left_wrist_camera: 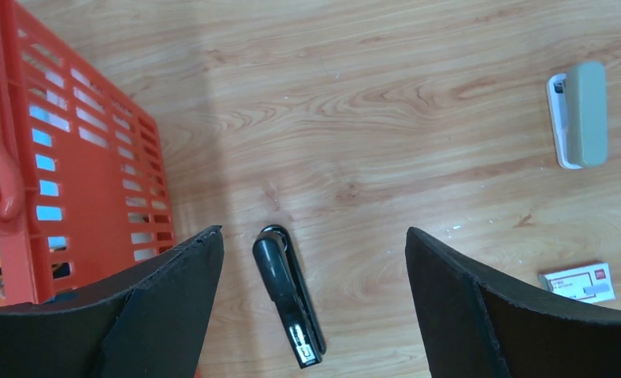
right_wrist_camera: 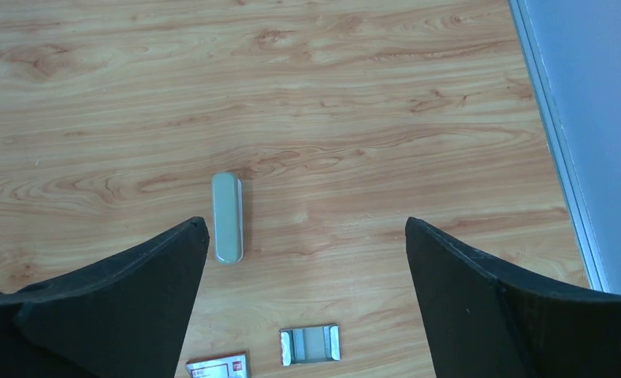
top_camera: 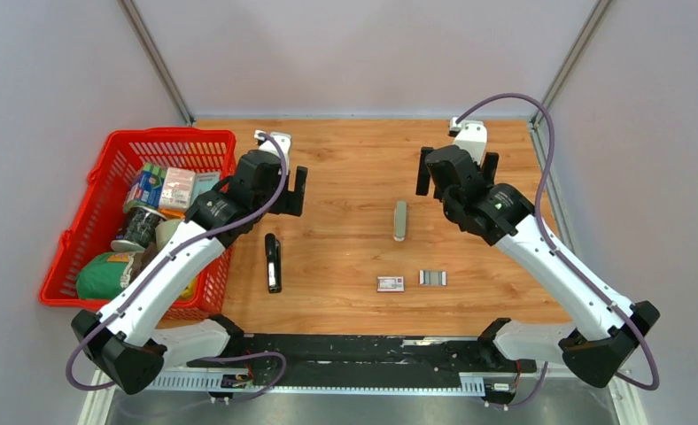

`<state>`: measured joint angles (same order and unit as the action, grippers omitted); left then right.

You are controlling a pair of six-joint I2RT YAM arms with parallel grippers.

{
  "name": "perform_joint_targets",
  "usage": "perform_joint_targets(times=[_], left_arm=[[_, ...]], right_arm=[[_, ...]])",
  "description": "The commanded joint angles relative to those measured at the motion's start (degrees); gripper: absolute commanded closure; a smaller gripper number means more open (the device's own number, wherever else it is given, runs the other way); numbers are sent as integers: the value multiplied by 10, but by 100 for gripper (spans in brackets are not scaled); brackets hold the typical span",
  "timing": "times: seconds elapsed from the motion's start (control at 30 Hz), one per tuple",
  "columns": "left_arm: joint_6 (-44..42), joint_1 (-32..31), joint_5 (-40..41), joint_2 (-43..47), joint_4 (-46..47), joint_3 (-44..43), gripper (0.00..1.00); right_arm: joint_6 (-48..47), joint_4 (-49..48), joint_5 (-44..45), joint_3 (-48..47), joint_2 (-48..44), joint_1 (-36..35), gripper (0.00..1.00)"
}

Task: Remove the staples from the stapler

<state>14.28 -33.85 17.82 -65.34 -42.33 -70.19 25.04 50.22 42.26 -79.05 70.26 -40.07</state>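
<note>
Looking down from above, I find the staples [top_camera: 432, 277] lying loose on the table [top_camera: 354, 150], a small silver-grey patch toward the near edge. Whether they are one strip or several side by side I cannot tell; my right wrist view shows only a grey rectangle with paler ends. Just beside them at 9 o'clock lies a small red-and-white box [top_camera: 390, 283], its print too small to read and its lower part cut off in that wrist view. At about 11 o'clock from the staples lies the grey stapler [top_camera: 399, 220], lengthwise and closed. Well apart at 9 o'clock lies the black stapler [top_camera: 273, 262]; I cannot see whether anything sits in its magazine. My right gripper [top_camera: 456, 177] hangs above the grey stapler with its jaws spread wide, grasping nothing. My left gripper [top_camera: 270, 199] hangs above the black stapler, likewise spread and empty. At the table's 9 o'clock edge stands a red basket [top_camera: 120, 150] of groceries, partly hidden by my left arm.
</note>
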Motion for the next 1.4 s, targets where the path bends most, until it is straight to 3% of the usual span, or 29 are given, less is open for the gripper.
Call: perform_joint_targets(times=[0.0,0.17,0.33,0.67,0.83,1.0,1.37], left_arm=[[36,0,41,1,-3,-6,8],[68,0,87,-24,-39,-8,9],[79,0,70,-58,-63,-11,9],[109,0,63,-60,-36,59,7],[143,0,42,-60,-7,121,7],[174,0,68,-62,-2,154,9],[198,1,91,-67,37,218,12]], right_arm=[[-16,-35,23,-1,-27,-1,0],[-27,-6,19,-9,-14,-1,0],[-26,5,14,10,-7,-1,0],[-35,-6,-7,66,0,-1,0],[-30,-31,-72,79,1,-1,0],[-26,-41,-133,87,1,-1,0],[-24,-42,-162,90,11,-1,0]])
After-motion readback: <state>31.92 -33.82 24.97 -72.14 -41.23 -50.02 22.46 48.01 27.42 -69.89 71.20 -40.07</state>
